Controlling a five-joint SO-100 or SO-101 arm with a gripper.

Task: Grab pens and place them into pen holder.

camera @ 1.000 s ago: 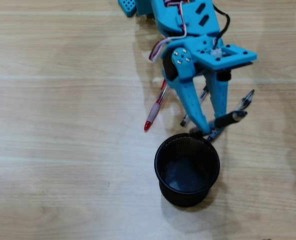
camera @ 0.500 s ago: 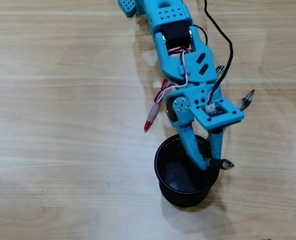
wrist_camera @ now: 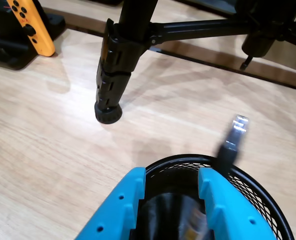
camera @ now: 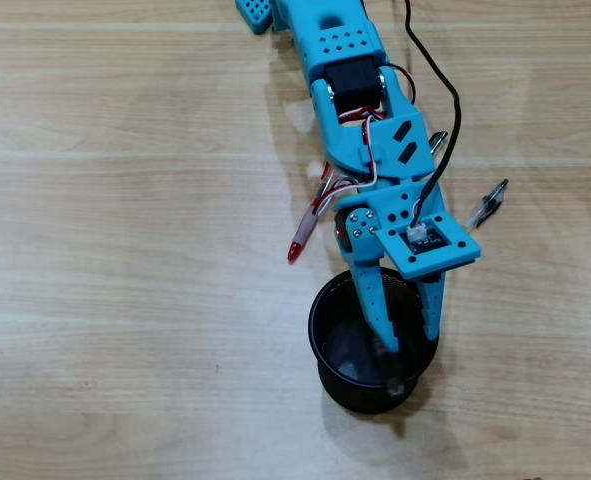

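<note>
My blue gripper hangs over the black mesh pen holder, its fingers apart and nothing between them. In the wrist view the gripper stands open above the holder's rim. A black pen with a silver tip, blurred, sticks up past the rim just outside the right finger; overhead it is a dark smear inside the cup. A red pen lies on the table left of the arm. To the right lies a clear pen. Another pen's end peeks from under the arm.
In the wrist view a black tripod leg stands on the wooden table beyond the holder, with its crossbar behind. An orange game controller sits in a black dock at far left. The arm's base is at the overhead view's top edge.
The gripper carried the black pen from beside the loose pens to over the holder, then opened. The pen has left the jaws and is inside the cup.
</note>
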